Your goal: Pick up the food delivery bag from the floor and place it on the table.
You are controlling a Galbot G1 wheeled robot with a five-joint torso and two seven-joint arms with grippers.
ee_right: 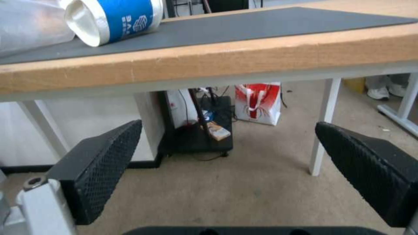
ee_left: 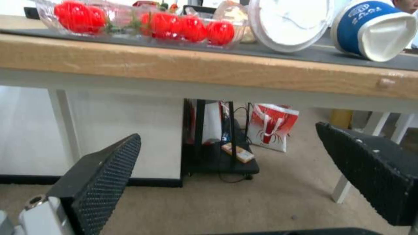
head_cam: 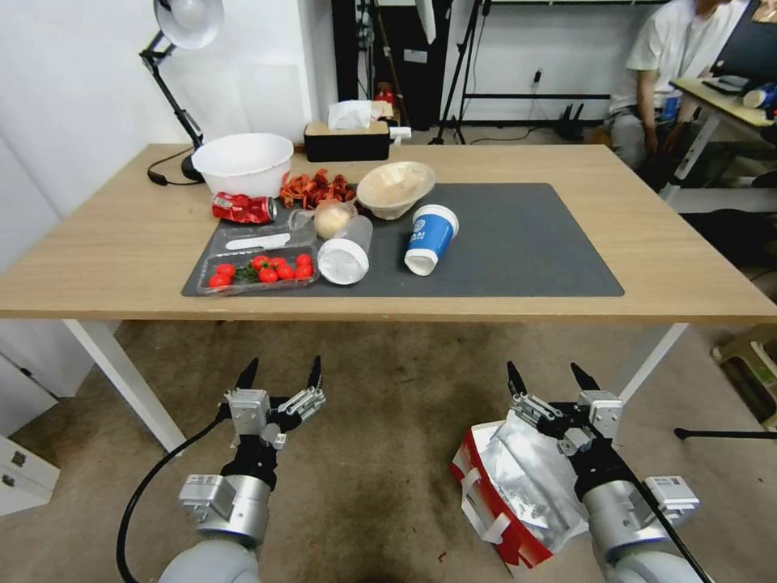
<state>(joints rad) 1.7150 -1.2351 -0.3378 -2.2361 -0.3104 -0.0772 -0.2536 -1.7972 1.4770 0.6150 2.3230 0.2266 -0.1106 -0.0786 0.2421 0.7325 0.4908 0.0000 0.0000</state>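
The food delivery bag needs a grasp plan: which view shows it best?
The head view: the food delivery bag lies open on the floor, foil lining up, by the right gripper. Both wrist views face under the table toward a separate red-and-white bag farther off.

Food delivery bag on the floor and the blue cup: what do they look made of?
The white-and-red food delivery bag looks like soft insulated fabric with a crinkled, shiny silver foil lining and flat white strap handles. The blue-and-white cup, on its side on the table, looks like matte paper, though coated plastic is possible.
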